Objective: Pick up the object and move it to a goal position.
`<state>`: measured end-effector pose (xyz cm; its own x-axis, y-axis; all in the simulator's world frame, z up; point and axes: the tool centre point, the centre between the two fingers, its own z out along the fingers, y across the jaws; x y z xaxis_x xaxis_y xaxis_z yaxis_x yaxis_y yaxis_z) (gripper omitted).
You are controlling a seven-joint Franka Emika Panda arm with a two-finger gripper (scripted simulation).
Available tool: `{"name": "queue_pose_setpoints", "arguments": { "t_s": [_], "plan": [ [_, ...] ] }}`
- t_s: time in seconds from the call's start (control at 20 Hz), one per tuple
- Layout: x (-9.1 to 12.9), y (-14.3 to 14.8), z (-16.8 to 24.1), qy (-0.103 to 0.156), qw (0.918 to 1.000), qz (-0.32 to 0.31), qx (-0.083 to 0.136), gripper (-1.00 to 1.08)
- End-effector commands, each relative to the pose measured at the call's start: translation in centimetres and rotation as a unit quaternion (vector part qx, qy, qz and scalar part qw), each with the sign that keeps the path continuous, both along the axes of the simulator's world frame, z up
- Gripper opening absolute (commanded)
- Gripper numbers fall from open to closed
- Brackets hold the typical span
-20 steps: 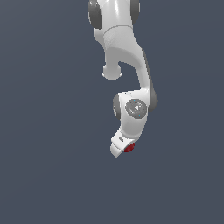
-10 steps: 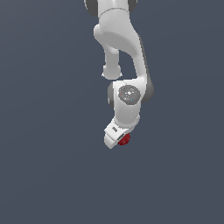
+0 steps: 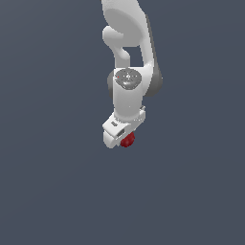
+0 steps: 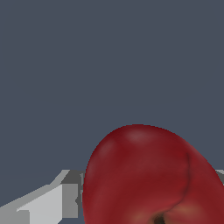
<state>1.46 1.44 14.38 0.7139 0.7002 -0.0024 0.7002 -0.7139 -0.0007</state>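
Observation:
The object (image 3: 127, 140) is a small dark-red roundish item, seen in the exterior view just under the white hand of the arm. My gripper (image 3: 123, 139) is shut on it and carries it clear of the grey background. In the wrist view the object (image 4: 153, 179) fills the near part of the picture as a large red lump with a dark dimple, and one grey-white finger (image 4: 48, 203) shows beside it. The other finger shows only as a sliver at the right edge.
The white arm (image 3: 128, 91) hangs down from the top of the exterior view. Around it is only a plain dark grey-blue ground, with no other objects or edges in view.
The arm has swung toward the exterior view's left and its wrist has turned, carrying the red object with it. The object stays in the gripper.

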Motion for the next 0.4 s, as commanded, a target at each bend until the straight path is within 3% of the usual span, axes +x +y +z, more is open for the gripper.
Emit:
{"name": "queue_pose_setpoints", "arguments": {
  "t_s": [0.0,0.35],
  "plan": [
    [-0.5,-0.6,1.1,-0.001,1.0000,0.000,0.000,-1.00],
    [-1.1,-1.3,2.2,-0.001,1.0000,0.000,0.000,-1.00]
  ]
}}
